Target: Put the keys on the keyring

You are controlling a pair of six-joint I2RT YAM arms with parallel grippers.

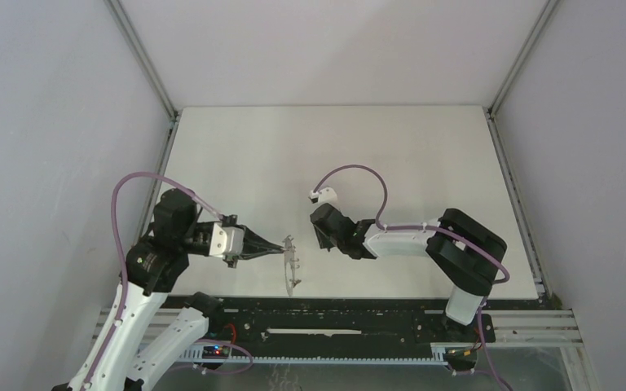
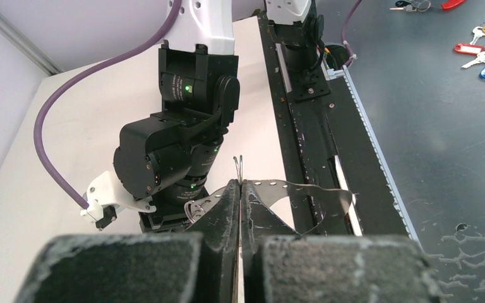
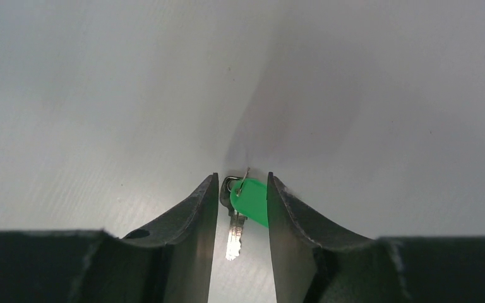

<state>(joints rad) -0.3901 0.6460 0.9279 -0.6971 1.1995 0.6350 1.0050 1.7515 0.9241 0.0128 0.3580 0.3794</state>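
Note:
My left gripper [image 1: 279, 249] is shut on the rim of the keyring [image 1: 292, 265] and holds the flat grey oval up on edge above the table's near side. In the left wrist view the keyring [image 2: 319, 197] spreads to either side of the shut gripper [image 2: 240, 184], with a thin wire loop [image 2: 240, 166] sticking up at the tips. My right gripper [image 1: 320, 241] points down at the table, to the right of the keyring. Its narrow jaws [image 3: 242, 184] are closing around the green-headed key [image 3: 252, 199], which lies on the white surface. No other key shows on the table.
A black rail [image 1: 359, 319] runs along the table's near edge below both grippers. White walls with metal posts [image 1: 143, 57] enclose the table. Beyond the rail, several tagged keys [image 2: 480, 53] lie on the dark floor. My right arm's wrist [image 2: 177, 145] is just behind the keyring.

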